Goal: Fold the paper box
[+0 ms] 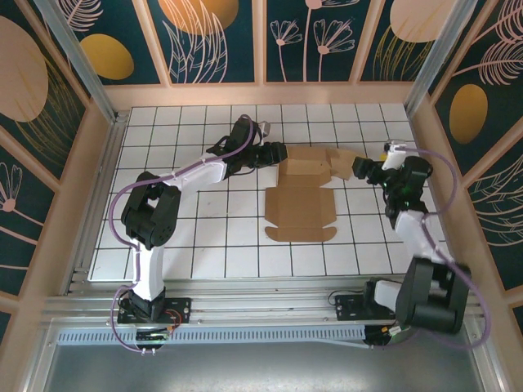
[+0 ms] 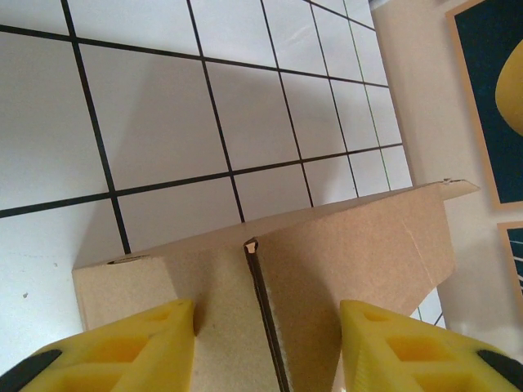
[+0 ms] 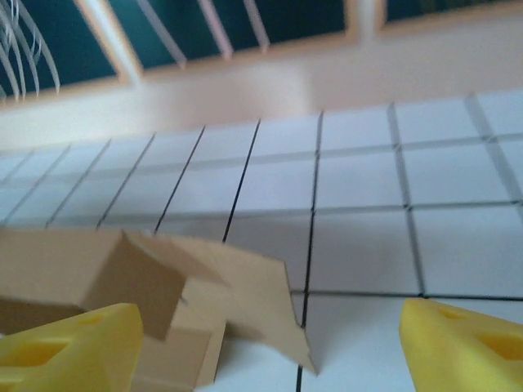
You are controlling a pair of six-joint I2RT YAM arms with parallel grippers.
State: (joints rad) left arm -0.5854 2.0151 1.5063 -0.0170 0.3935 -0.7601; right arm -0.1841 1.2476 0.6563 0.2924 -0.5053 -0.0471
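The paper box (image 1: pixel 301 208) is a brown cardboard sheet lying mid-table, its near part flat and its far part folded up into a low wall with flaps. My left gripper (image 1: pixel 280 153) is at the left end of that raised wall. In the left wrist view its yellow fingers (image 2: pixel 139 347) stand apart, and the paper box (image 2: pixel 359 245) shows an upright edge between them, gripped between both pads. My right gripper (image 1: pixel 359 169) is at the wall's right end. It stands wide open (image 3: pixel 270 343), with a loose flap of the paper box (image 3: pixel 237 278) beside its left finger (image 3: pixel 65 347), untouched.
The white tiled floor (image 1: pixel 204 245) with a black grid has free room left and right of the cardboard. Dark teal patterned walls (image 1: pixel 261 94) close off the back and sides. A metal rail (image 1: pixel 261 306) with the arm bases runs along the near edge.
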